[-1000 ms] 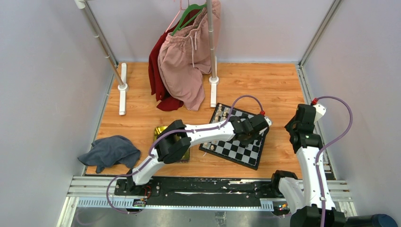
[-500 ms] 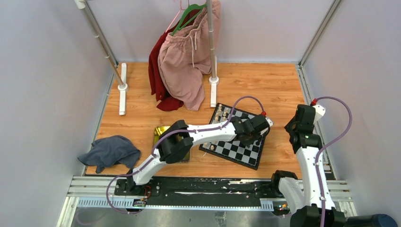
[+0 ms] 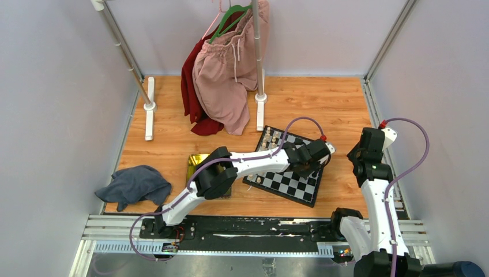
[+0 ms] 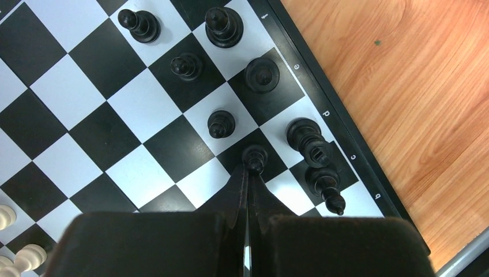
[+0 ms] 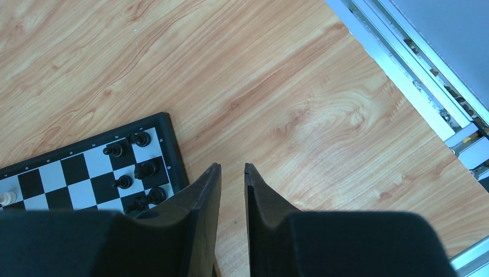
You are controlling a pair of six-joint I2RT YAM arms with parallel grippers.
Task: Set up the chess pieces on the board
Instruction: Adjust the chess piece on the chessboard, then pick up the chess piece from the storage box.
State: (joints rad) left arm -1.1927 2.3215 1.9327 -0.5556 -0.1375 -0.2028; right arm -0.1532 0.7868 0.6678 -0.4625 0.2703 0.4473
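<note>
Left tool [image 4: 248, 171] is shut, tips touching a black pawn [image 4: 254, 157] by the board's [image 4: 75, 86] lettered edge (no real grip, I think). Nudge slowly and avoid the neighbouring pieces [image 4: 323, 184]. Right tool [image 5: 232, 173] hangs slightly open and empty.

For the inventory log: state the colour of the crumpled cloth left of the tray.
The cloth is dark blue-grey, plain; top external view shows it best.
</note>
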